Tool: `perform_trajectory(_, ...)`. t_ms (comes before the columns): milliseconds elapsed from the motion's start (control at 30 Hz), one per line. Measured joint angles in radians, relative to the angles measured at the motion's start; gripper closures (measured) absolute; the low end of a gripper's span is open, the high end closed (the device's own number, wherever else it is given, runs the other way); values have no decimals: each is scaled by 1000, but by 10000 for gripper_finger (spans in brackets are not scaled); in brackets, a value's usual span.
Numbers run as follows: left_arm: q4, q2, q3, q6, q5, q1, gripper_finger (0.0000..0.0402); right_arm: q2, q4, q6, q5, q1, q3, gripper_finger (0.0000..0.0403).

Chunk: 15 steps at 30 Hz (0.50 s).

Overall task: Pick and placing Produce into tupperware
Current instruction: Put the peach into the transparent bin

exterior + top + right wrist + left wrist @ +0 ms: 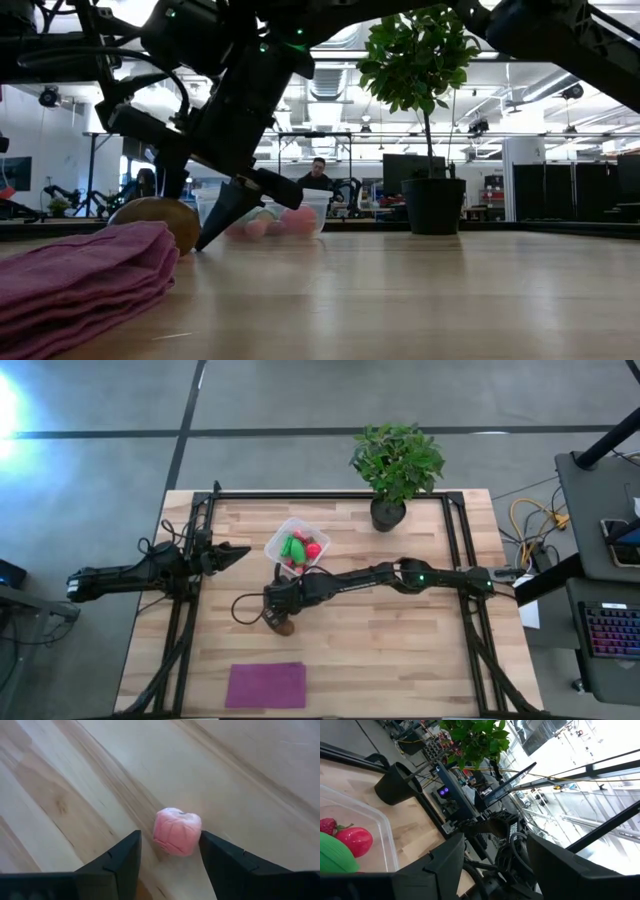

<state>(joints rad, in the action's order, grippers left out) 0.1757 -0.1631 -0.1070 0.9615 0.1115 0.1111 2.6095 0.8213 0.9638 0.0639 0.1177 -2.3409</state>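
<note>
The clear tupperware (297, 546) stands on the table's far left part and holds green pieces (296, 546), a red ball (354, 841) and a small red bit (326, 826). My right gripper (170, 857) is open and points down at the table near the tub's near side (276, 603). A small pink piece (177, 831) lies on the wood between its fingers. The brown oval (284, 626) lies on the table just beside this gripper, toward the near edge. My left gripper (236, 553) is open and hovers left of the tub. My right gripper comes from above with its open fingers on either side of the pink piece, which lies on the table. One finger (220, 857) stands right at the piece's side (196, 834). I cannot tell whether it touches.
A potted plant (395, 470) stands at the far edge, right of the tub. A purple cloth (266, 685) lies flat near the near edge. Dark frame rails (455, 550) run along the table's left and right sides. Bare wood shows at the centre and right.
</note>
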Motion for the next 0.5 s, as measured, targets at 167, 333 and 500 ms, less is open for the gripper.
perform_trajectory(167,0,0,0,0,0,0,201,0,-4,5,1,0,0,216)
perform_trajectory(333,0,0,0,0,0,0,201,0,-6,1,0,0,0,246)
perform_trajectory(500,0,0,0,0,0,0,201,0,-23,-22,-10,0,-5,285)
